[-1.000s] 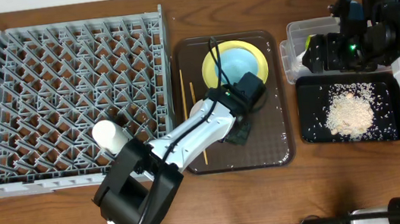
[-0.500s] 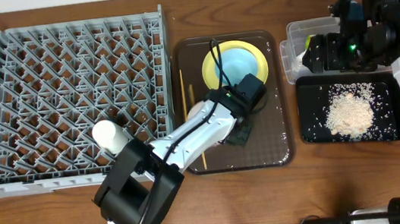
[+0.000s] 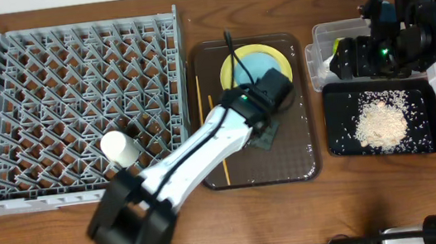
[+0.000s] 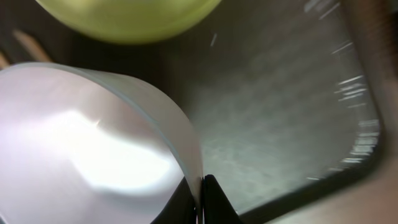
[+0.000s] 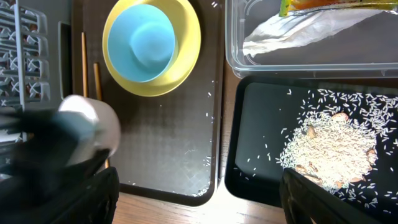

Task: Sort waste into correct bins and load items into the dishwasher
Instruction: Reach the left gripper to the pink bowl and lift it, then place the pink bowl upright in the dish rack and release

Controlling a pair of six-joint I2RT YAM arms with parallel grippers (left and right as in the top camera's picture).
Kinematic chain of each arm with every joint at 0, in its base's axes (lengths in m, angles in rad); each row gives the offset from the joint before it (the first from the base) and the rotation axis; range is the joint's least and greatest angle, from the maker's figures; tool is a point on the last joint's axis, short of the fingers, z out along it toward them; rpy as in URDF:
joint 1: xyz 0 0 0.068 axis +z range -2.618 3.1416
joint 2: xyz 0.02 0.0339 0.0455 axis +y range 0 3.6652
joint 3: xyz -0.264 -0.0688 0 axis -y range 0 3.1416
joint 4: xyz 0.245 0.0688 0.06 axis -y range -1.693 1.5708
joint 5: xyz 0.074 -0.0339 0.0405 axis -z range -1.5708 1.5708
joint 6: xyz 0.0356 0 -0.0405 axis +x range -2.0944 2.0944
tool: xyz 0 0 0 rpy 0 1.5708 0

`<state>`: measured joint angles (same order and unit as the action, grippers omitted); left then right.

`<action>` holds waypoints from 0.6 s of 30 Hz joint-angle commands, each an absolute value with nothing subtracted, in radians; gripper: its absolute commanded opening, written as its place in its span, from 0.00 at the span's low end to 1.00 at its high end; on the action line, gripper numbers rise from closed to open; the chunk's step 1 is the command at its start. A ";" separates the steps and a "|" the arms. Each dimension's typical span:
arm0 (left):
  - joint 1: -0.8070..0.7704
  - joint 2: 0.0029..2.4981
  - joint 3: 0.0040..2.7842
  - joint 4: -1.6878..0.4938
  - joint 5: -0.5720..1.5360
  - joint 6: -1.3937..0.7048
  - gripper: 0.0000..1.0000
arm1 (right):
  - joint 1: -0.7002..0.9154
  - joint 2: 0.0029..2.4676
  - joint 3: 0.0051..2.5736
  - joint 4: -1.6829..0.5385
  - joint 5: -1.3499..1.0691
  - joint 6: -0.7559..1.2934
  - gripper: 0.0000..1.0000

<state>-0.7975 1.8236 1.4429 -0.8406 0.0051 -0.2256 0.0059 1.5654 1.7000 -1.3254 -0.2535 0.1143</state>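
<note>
The left gripper (image 4: 202,200) is pinched tight on the thin, smooth rim of the white cup (image 4: 93,137). It sits low over the dark brown serving tray (image 3: 302,157), just below the round yellow plate (image 3: 231,69) that carries the light blue bowl (image 5: 146,40). Bare, finely textured tray floor runs from the gripper to the raised, rounded lip. Two thin wooden chopsticks (image 3: 199,99) lie along the tray's left edge, beside the wall of the grey dish rack (image 3: 47,85). A small white cup (image 3: 121,146) stands in the rack's peg lattice, near the front. The right gripper (image 5: 199,193) hovers with its jaws spread wide around nothing, above where the clear plastic tub (image 3: 320,38) meets the glossy black tray (image 3: 341,136). The tub holds crumpled white paper (image 5: 292,34) and a green-and-yellow wrapper (image 5: 336,5). Whitish rice (image 5: 329,146) is heaped on the black tray, with loose grains around it. A narrow strip of wooden table (image 3: 361,204) separates the two trays.
</note>
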 commanded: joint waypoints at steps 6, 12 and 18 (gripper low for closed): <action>-0.667 1.587 1.486 -0.830 -0.080 -0.138 0.07 | 0.014 1.569 1.701 -1.328 -0.259 0.118 0.80; -0.433 1.515 1.486 -0.768 0.210 -0.077 0.07 | 0.014 1.569 1.700 -1.329 -0.259 0.118 0.80; -0.234 1.509 1.485 -0.746 0.453 -0.036 0.07 | 0.014 1.569 1.701 -1.328 -0.259 0.118 0.80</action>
<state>-0.3157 1.5311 1.4734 -0.7570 0.2436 -0.0971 0.0059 1.5654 1.7000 -1.3270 -0.2535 0.1143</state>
